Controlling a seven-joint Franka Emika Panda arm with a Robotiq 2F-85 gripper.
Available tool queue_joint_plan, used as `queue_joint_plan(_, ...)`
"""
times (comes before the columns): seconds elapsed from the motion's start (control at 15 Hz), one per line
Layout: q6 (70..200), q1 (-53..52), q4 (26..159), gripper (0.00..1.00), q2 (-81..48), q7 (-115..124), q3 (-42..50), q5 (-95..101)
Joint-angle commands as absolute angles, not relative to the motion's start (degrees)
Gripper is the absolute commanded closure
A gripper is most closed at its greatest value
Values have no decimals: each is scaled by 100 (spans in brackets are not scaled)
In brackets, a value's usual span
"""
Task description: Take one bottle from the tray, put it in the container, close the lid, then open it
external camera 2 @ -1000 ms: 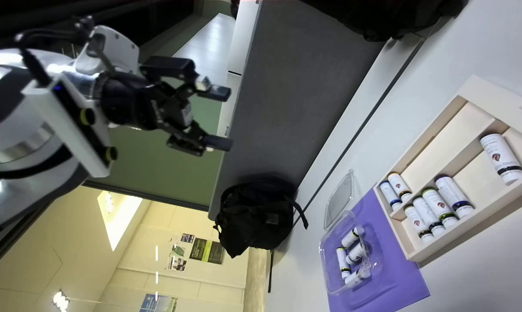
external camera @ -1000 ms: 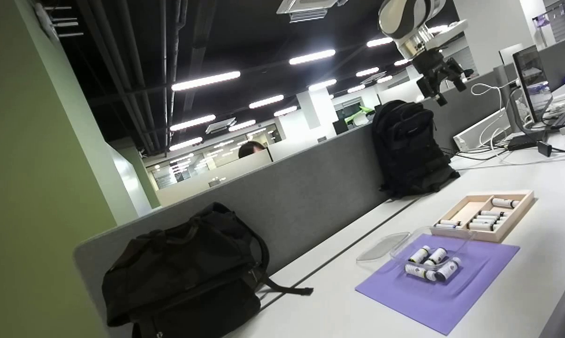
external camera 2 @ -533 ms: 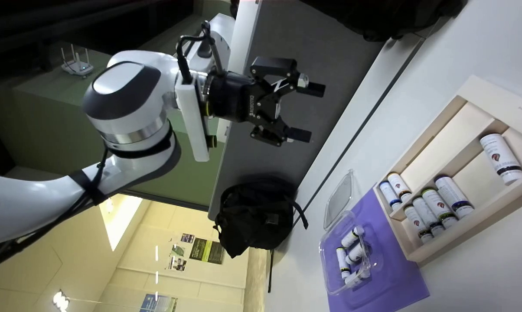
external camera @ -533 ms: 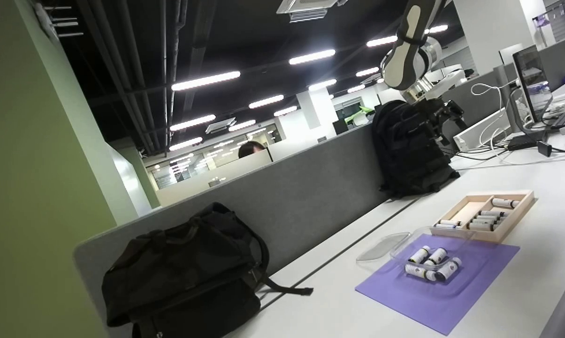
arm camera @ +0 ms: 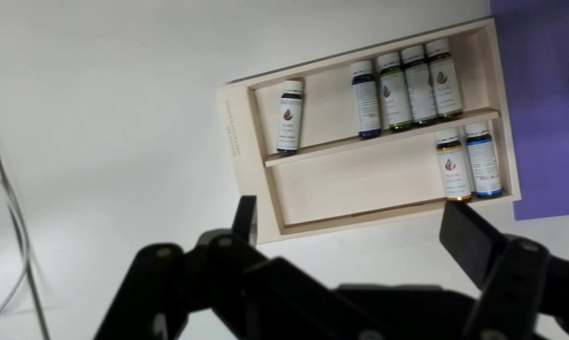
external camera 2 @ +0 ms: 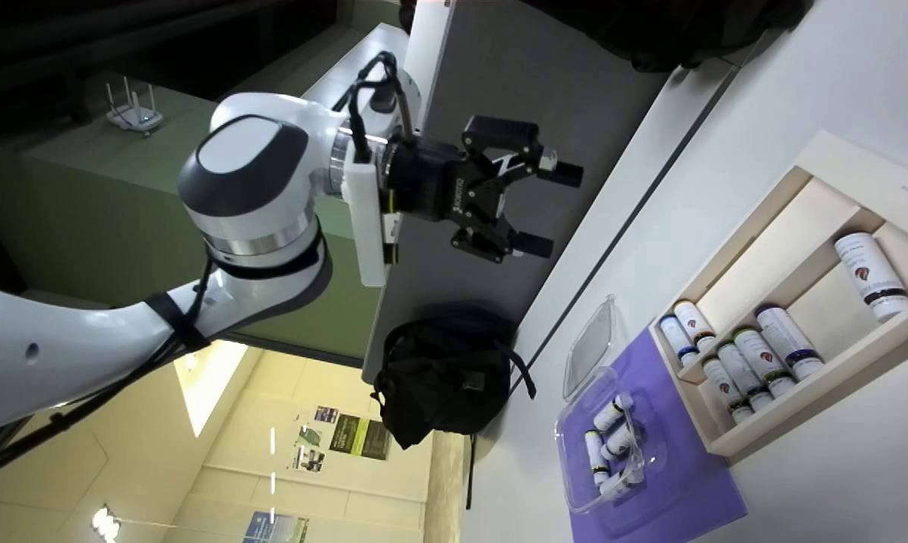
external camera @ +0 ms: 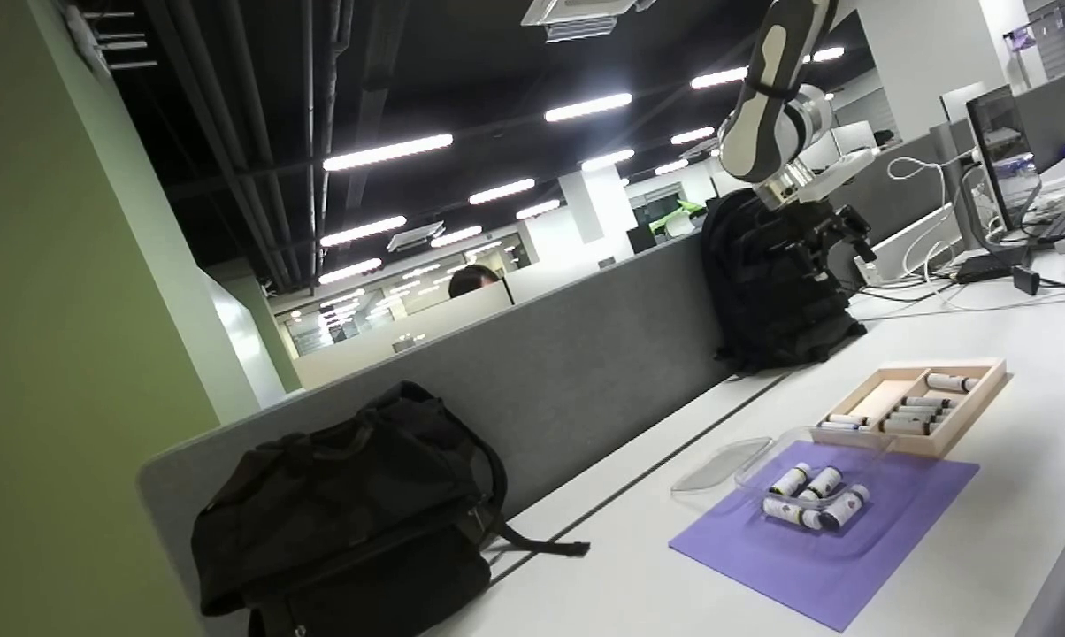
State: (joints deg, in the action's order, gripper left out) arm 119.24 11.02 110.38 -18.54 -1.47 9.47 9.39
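We have the claw (external camera 2: 557, 211) spread and empty, probably to straddle a bottle (arm camera: 289, 120) in the tray (arm camera: 360, 186). Box (external camera 2: 564, 460) sits uncovered on the mat (external camera 2: 691, 490), lid (external camera 2: 590, 348) beside it, presumably for loading.

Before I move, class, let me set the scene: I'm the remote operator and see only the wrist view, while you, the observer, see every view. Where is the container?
Observer: In both exterior views, the clear container is on the purple mat.
Operator: Does it hold anything?
Observer: Yes, four bottles lie inside it.
Operator: And is it shut?
Observer: No, the lid is off the opening, on the side toward the grey partition; whether it is joined to the container I can't tell.
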Motion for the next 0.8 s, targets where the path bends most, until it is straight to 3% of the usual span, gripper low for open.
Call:
queue_joint_plan(0.0, 12359, 1067, 11136, 0, -2295, -163, 823, 610)
queue_joint_plan(0.4, 13690, 995, 11565, 0, -2808, -339, 650, 491)
queue_joint_plan(0.73, 14019, 979, 11717, 0, -3013, -581, 594, 521)
